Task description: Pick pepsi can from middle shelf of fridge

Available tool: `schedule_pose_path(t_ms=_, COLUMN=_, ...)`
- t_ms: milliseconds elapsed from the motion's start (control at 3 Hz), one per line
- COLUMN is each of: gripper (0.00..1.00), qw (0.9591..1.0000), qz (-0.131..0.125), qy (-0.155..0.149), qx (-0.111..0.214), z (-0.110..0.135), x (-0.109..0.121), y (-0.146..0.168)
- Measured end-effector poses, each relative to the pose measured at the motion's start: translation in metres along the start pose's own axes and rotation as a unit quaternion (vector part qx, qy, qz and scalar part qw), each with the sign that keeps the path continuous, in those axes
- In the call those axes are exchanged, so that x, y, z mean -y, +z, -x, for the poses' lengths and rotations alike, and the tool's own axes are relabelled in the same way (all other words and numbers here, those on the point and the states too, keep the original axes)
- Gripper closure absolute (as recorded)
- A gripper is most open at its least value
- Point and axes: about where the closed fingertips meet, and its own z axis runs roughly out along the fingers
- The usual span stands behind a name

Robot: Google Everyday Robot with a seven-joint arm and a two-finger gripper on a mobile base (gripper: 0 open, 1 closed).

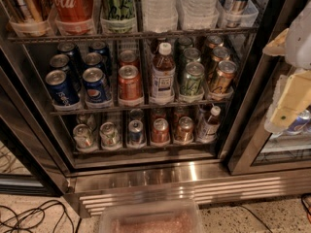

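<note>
The fridge [184, 186] stands open in front of me, with wire racks and a ribbed steel base panel. On the middle shelf [136, 108] several blue pepsi cans stand in two rows at the left. The front one with the round logo [95, 86] faces me, and another blue can [61, 88] stands to its left. My gripper [284, 74] hangs at the right edge, outside the fridge frame and far right of the blue cans. Its cream fingers [292, 99] stand apart, with nothing between them.
On the middle shelf there are also orange-red cans [129, 83], a white-capped bottle [163, 74], green cans [193, 79] and copper cans [222, 76]. The rack above holds a Coca-Cola can [73, 4] and water bottles. A translucent bin [150, 220] and cables [34, 215] lie on the floor.
</note>
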Motion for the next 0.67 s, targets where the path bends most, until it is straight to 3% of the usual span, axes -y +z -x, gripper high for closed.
schedule_pose_path(t_ms=333, gripper=0.00, qw=1.0000, qz=0.000, qy=0.000, qx=0.000, z=0.0000, x=0.0000, y=0.0000)
schedule_pose_path(t_ms=667, gripper=0.19, qw=0.9985, qz=-0.031, qy=-0.042, qx=-0.017, z=0.0069, x=-0.0054, y=0.0030)
